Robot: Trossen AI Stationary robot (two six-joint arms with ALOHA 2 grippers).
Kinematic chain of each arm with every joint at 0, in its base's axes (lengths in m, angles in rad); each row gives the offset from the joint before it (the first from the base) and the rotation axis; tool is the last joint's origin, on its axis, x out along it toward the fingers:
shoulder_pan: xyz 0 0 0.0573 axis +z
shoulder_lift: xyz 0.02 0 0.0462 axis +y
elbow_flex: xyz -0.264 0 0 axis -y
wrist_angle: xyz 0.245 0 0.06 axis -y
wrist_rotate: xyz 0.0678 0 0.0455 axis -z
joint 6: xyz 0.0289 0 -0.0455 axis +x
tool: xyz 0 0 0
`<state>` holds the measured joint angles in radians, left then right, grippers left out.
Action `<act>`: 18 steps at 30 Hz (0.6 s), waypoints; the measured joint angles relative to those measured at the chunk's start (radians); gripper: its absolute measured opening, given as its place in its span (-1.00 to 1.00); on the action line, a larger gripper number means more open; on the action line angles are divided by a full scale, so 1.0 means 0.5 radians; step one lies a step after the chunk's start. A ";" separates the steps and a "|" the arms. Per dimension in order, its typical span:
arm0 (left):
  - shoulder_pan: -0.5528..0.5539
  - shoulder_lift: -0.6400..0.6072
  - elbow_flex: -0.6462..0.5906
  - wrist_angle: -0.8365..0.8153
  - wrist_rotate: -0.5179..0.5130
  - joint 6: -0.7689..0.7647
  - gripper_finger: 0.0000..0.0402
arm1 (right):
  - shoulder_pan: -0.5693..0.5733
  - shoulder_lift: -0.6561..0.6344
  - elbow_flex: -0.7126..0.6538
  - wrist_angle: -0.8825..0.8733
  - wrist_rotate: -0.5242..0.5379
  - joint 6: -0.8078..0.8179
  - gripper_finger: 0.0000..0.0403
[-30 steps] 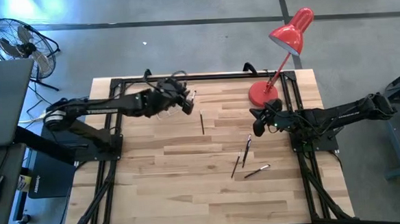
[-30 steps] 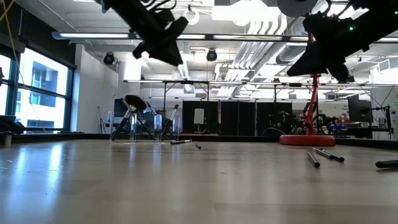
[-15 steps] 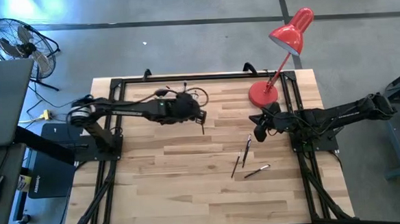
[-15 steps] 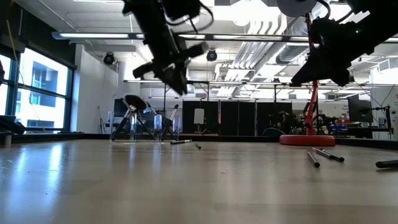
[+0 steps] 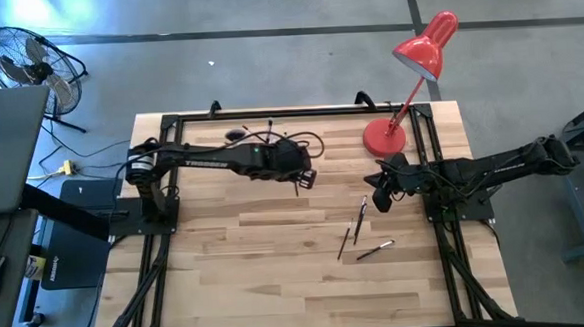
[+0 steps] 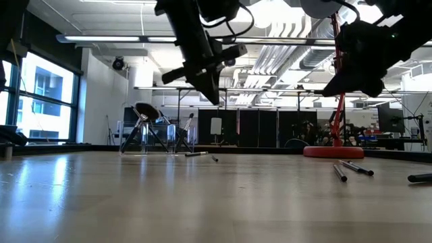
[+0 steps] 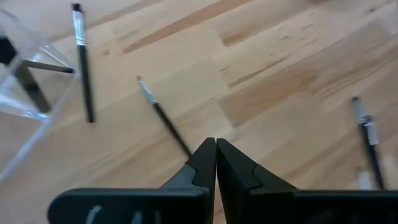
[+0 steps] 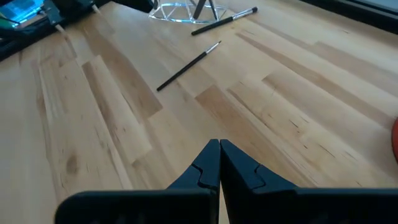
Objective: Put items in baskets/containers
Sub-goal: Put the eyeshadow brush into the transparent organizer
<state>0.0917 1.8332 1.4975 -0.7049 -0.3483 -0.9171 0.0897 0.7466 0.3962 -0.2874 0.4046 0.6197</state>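
Note:
Several slim dark makeup brushes lie flat on the wooden table. One brush (image 7: 163, 117) lies just beyond my left gripper (image 7: 216, 148), which is shut, empty and well above the table (image 6: 209, 91). Another brush (image 7: 83, 68) lies beside the clear holder (image 7: 25, 87). The holder (image 6: 158, 138) stands at the far left with brushes propped in it, one with a fan head (image 6: 144, 111). Three more brushes (image 5: 359, 218) lie near my right gripper (image 5: 379, 197), which is shut and hangs above the table (image 8: 219, 149).
A red desk lamp stands with its base (image 5: 384, 136) on the table's far right corner, close to my right arm. Black frame rails (image 5: 166, 240) run along the table's sides. Bare wood (image 5: 278, 274) stretches across the near half.
My left gripper has moved toward the table's right edge, away from the holder, sinking a little and tipping to point more steeply down. It now hangs over the brush in the table's middle. No brush has moved.

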 joint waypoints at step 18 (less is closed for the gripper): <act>-0.001 0.001 -0.002 -0.017 -0.060 0.096 -0.95 | -0.001 0.000 0.000 -0.053 0.012 0.000 -0.99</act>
<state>0.0914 1.8336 1.4963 -0.7136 -0.3785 -0.8688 0.0895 0.7465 0.3962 -0.3138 0.4107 0.6197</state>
